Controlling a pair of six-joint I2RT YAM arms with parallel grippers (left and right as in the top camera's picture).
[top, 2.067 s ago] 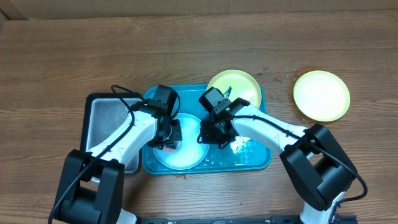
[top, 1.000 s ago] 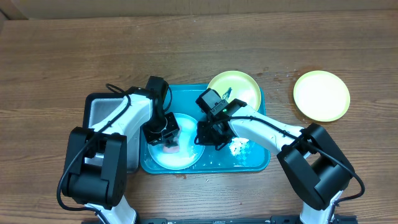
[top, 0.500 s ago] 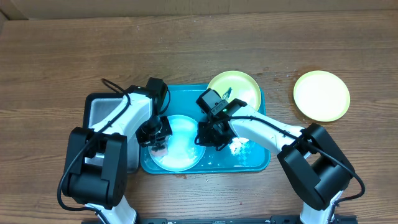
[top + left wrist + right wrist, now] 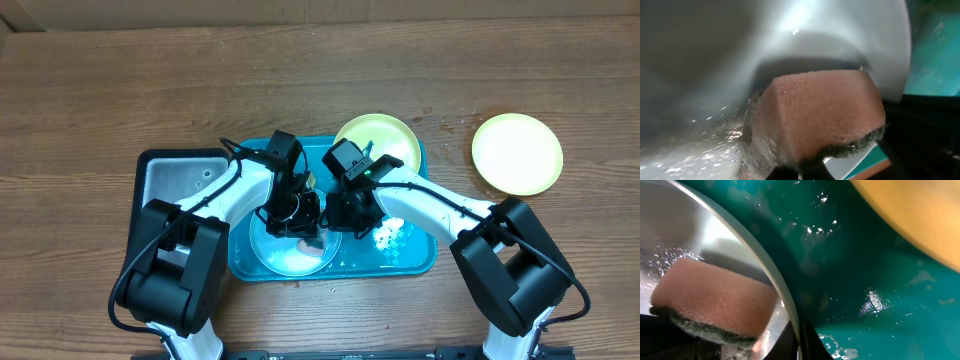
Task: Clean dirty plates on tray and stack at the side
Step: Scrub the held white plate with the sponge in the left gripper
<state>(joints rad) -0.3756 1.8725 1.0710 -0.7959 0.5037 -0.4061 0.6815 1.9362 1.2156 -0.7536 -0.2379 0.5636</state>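
Observation:
A pale blue-white plate [image 4: 290, 252] lies in the teal tray [image 4: 420, 255]. My left gripper [image 4: 298, 218] is shut on a pink sponge with a dark green scrub side [image 4: 825, 110] and presses it on the wet plate [image 4: 740, 40] near its right rim. My right gripper [image 4: 345, 215] is shut on that plate's rim [image 4: 799, 342], close beside the sponge [image 4: 715, 297]. A yellow-green plate [image 4: 385, 140] rests on the tray's far right corner and also shows in the right wrist view [image 4: 920, 215]. A second yellow-green plate [image 4: 517, 152] lies on the table at the right.
A grey metal tray with a black rim [image 4: 175, 185] stands against the teal tray's left side. Soap foam [image 4: 390, 232] and water lie on the tray floor [image 4: 850, 270]. Both arms cross over the tray's middle.
My left gripper has moved the sponge from the plate's left side across to its right side, next to the right gripper. The right gripper has stayed on the rim.

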